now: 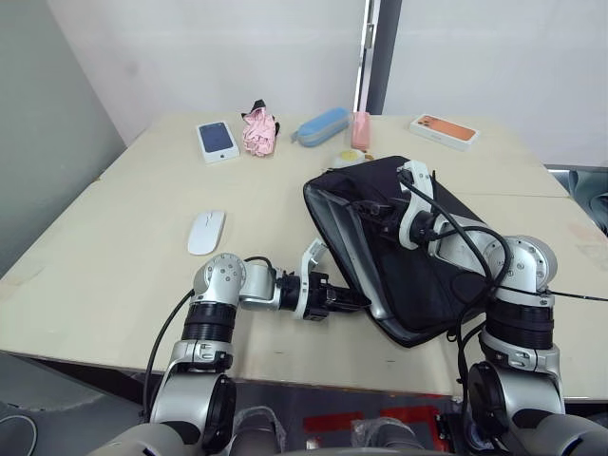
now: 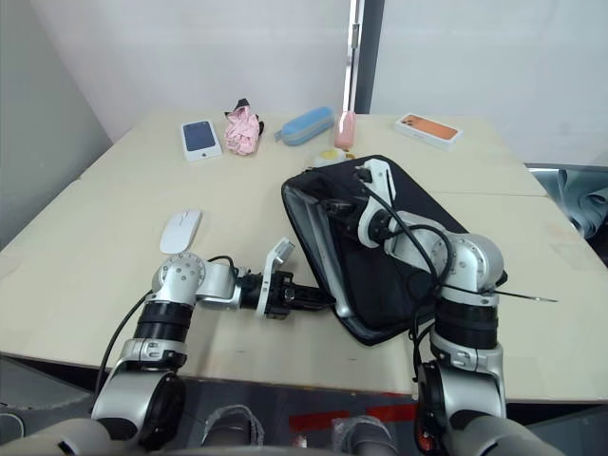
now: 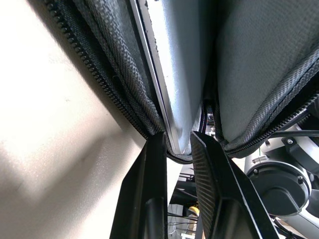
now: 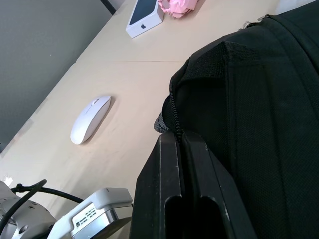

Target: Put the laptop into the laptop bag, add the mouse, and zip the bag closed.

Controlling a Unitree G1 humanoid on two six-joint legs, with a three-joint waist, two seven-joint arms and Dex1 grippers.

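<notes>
While our right gripper (image 4: 182, 144) pinches the upper flap of the laptop bag (image 1: 418, 256) to keep its mouth gaping, our left gripper (image 3: 177, 149) clamps the laptop (image 3: 174, 84) by its near edge — almost all inside, likely to push it deeper. Well apart on the table (image 1: 114, 285), the mouse (image 1: 205, 231) waits.

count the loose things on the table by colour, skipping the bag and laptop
white: 3 (flat oval plastic mouse, blue-screen phone box, orange-screen phone box)
pink: 2 (crumpled cloth bundle, upright small case)
blue: 1 (oblong fabric pouch)
yellow-white: 1 (round plush toy)
total: 7
</notes>
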